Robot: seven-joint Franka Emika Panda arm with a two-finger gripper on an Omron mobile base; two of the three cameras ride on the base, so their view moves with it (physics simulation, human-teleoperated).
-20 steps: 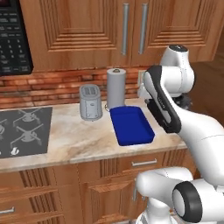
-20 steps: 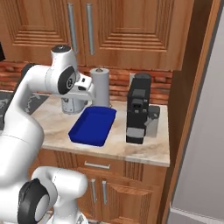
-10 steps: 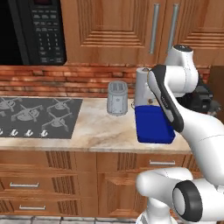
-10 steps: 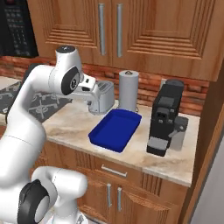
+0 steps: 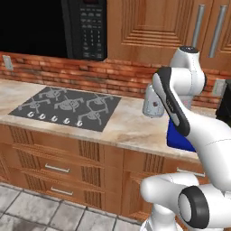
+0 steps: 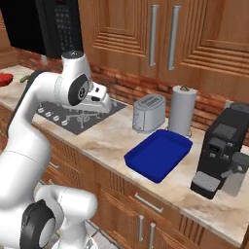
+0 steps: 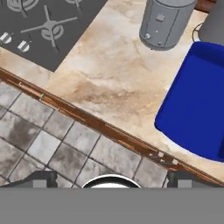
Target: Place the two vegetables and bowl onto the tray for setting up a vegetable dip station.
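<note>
The deep blue tray (image 6: 158, 154) lies empty on the counter, in front of the toaster and the paper towel roll; the arm hides most of the tray (image 5: 177, 136) in the left base view. At the far left edge of the right base view I see a sliver of the red bowl (image 6: 4, 79) and one dark green vegetable (image 6: 24, 78) next to it. The other vegetable is out of view. My gripper (image 6: 98, 98) hangs over the counter's front edge, between stovetop and tray. It (image 7: 111, 177) is open and holds nothing, and the tray (image 7: 197, 105) is at the right.
A grey stovetop (image 5: 67, 107) fills the left counter under a black microwave (image 5: 85, 29). The toaster (image 6: 148, 113) and paper towel roll (image 6: 182, 111) stand behind the tray. A black coffee machine (image 6: 221, 151) is to its right. Tiled floor (image 7: 52, 140) lies below the counter edge.
The base has turned to the left, so the whole scene has shifted right and the stovetop and microwave have come into view. The gripper stays open and empty.
</note>
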